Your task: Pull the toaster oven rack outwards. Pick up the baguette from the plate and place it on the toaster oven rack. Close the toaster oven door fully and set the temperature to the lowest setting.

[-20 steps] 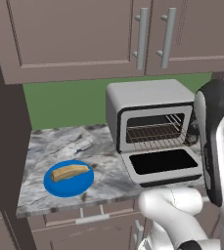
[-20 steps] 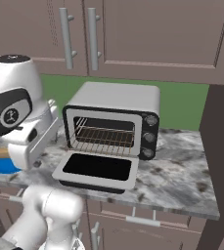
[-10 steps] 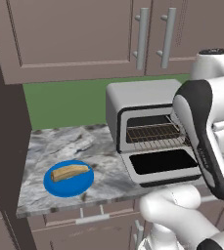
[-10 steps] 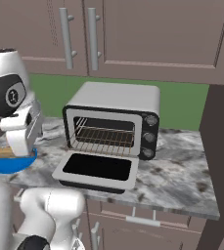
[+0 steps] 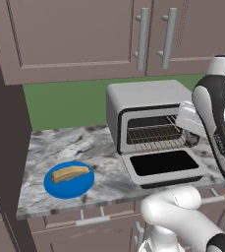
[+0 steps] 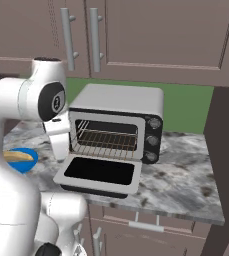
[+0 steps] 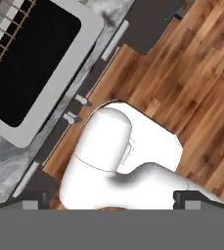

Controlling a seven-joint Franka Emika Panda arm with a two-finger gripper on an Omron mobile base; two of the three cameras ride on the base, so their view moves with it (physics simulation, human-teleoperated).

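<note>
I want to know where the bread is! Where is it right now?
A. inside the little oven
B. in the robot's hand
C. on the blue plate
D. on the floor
C: the bread lies on the blue plate on the counter, left of the oven, whose rack holds nothing.

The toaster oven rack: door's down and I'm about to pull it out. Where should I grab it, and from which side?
Grip the front crossbar of the thin brownish wire rack, near its middle, coming straight in from the front above the lowered silver-framed glass door. The bars run front to back inside the boxy silver toaster oven, so that front edge is probably the only reachable part, and it faces you.
</note>
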